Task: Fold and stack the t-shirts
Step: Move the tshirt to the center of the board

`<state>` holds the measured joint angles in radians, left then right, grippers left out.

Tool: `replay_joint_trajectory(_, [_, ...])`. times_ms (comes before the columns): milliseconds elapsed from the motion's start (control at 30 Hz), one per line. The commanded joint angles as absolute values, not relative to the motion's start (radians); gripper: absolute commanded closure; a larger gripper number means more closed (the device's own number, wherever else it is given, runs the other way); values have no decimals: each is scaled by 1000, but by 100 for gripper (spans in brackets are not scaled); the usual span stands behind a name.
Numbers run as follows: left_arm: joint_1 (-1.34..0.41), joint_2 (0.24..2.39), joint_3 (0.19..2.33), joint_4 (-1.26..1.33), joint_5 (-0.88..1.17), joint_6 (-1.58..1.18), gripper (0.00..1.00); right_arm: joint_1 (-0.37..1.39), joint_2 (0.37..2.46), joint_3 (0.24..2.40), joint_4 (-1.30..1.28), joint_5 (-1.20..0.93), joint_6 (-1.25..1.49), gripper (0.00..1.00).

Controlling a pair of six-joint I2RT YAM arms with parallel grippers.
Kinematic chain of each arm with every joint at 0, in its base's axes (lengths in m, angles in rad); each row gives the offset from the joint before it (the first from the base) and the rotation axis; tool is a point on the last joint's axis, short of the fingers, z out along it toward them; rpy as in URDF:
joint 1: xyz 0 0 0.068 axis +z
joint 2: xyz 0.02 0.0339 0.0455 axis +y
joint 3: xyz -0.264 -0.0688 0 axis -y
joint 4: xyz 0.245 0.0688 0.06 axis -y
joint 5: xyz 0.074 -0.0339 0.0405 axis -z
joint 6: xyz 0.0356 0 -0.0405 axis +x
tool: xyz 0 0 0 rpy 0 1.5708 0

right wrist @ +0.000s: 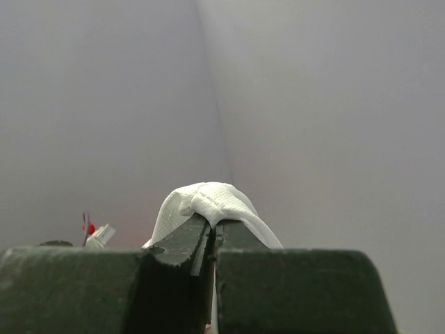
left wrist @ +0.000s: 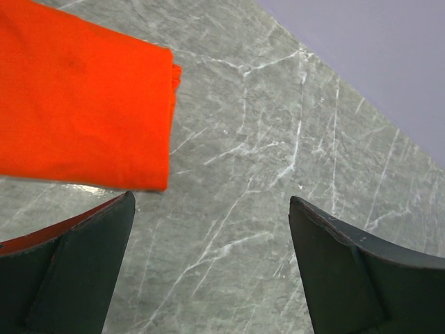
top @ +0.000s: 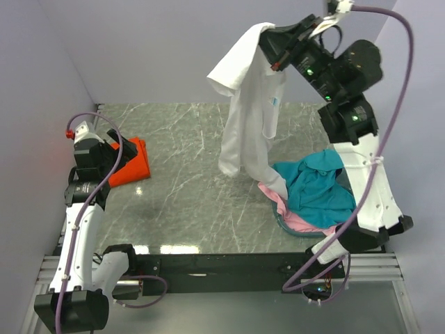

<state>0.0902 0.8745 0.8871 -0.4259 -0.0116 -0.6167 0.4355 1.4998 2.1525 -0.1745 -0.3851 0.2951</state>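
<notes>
— Grey stone table (top: pixel 188 195) with thin white lines, pale purple walls (top: pixel 139 49) all round. See the left pincer (left wrist: pixel 211 202)?

— Yes. Wide open, with nothing between its two dark fingers (left wrist: pixel 83 271). Hanging low over the bare table.

— And the orange shirt (left wrist: pixel 76 97)?

— Folded flat on the table, just ahead of that pincer and over toward its left finger. Very close, but not held.

— Now the right pincer (right wrist: pixel 213 233)?

— High up in the air, near the back wall. Squeezed tight on a bunched bit of the white shirt (right wrist: pixel 208 202), with cloth puffing up over the tips.

— Rest of the white shirt?

— Hanging down under that pincer, long and loose. One sleeve sticking out to the side up top. Bottom end down at the table, touching a pile of other shirts.

— What kind of pile?

— Teal shirt (top: pixel 316 184) crumpled on top, pink shirt (top: pixel 299 221) peeking out from under it. Far below the right pincer, close by that arm. Well apart from the left pincer and the orange shirt, with bare table in between.

— Anything else in the right pincer?

— No, only the white cloth.
</notes>
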Motion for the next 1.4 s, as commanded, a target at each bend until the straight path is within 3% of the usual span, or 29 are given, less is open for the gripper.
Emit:
replay_joint_trajectory(0, [87, 850, 910, -454, -58, -594, 2, 443, 1583, 2109, -109, -388, 373, 100])
replay_joint_trajectory(167, [86, 844, 907, -468, -64, -566, 4, 454, 1846, 2080, -276, -379, 422, 100])
replay_joint_trajectory(200, [86, 847, 902, -468, -60, -560, 4, 454, 1897, 2095, -319, -400, 426, 78])
replay_joint_trajectory(267, [83, 854, 896, -466, -38, -555, 5, 468, 2027, 2163, -452, -414, 417, 48])
replay_joint_trajectory(300, [75, 865, 888, -466, -32, -557, 5, 475, 2052, 2177, -489, -404, 410, 25])
replay_joint_trajectory(333, [69, 873, 885, -465, -26, -558, 5, 483, 2065, 2162, -520, -375, 388, 17])
replay_joint_trajectory(600, [-20, 981, 842, -387, 8, -606, 5, 518, 1792, 1677, -411, -296, 388, 14])
replay_joint_trajectory(900, [-77, 1178, 916, -298, 93, -621, 5, 557, 1577, 1197, -419, -252, 466, 20])
replay_joint_trajectory(1167, [-77, 1262, 953, -256, 150, -644, 5, 626, 1615, 1127, -408, -232, 494, 24])
replay_joint_trajectory(1367, [-77, 1272, 963, -259, 146, -641, 4, 627, 1762, 1239, -451, -134, 492, 23])
